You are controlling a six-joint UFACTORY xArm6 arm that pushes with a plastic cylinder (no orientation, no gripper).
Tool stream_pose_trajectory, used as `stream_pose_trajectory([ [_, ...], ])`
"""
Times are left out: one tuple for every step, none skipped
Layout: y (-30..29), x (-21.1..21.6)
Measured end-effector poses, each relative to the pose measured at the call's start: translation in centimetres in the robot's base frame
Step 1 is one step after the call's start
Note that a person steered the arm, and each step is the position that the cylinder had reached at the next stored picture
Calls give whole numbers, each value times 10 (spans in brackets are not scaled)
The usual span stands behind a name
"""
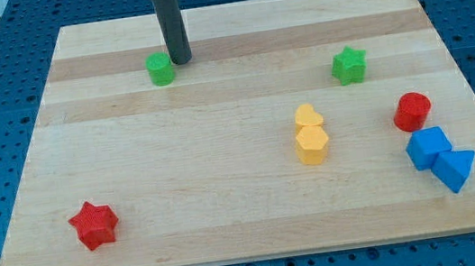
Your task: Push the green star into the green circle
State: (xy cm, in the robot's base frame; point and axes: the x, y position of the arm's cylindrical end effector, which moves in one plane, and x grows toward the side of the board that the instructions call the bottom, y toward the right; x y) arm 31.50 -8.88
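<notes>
The green star (349,65) lies on the wooden board toward the view's upper right. The green circle (160,69) lies at the upper left, far from the star. My tip (181,61) stands just to the right of the green circle, touching or almost touching its upper right side. The rod rises from there to the view's top edge.
A yellow heart (308,117) and a yellow hexagon (312,145) sit together at centre right. A red circle (412,111), a blue block (428,148) and a blue triangle (453,168) cluster at the right. A red star (93,224) lies at the lower left.
</notes>
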Motion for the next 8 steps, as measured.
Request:
stream_pose_trajectory([
  [-1, 31],
  [0, 34],
  [-5, 44],
  [-20, 44],
  [-43, 41],
  [-62, 22],
  [-80, 1],
  [-97, -17],
])
